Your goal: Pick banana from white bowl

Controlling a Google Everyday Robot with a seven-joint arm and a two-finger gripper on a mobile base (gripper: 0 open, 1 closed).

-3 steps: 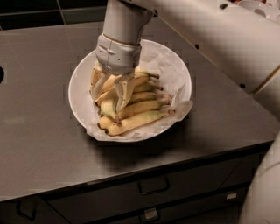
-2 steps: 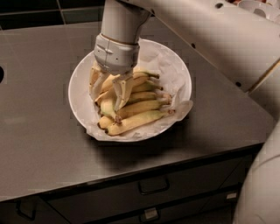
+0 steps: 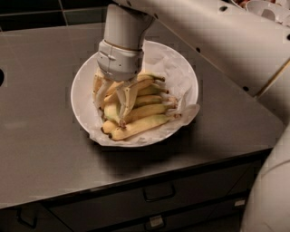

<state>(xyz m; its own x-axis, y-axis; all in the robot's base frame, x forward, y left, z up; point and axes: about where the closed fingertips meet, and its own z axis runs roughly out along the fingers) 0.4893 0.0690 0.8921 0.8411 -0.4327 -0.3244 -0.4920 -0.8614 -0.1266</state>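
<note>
The white bowl sits on the dark grey counter, lined with crinkled white paper. Several yellow bananas lie in it. The thick, curved banana lies at the left of the pile, mostly hidden under my gripper. My gripper points straight down into the bowl, right over that banana and down among the fruit. The slimmer bananas lie side by side to its right, stems pointing right.
My white arm crosses the upper right of the view. Another white bowl shows at the top right corner. The counter's front edge runs below the bowl, with drawers beneath.
</note>
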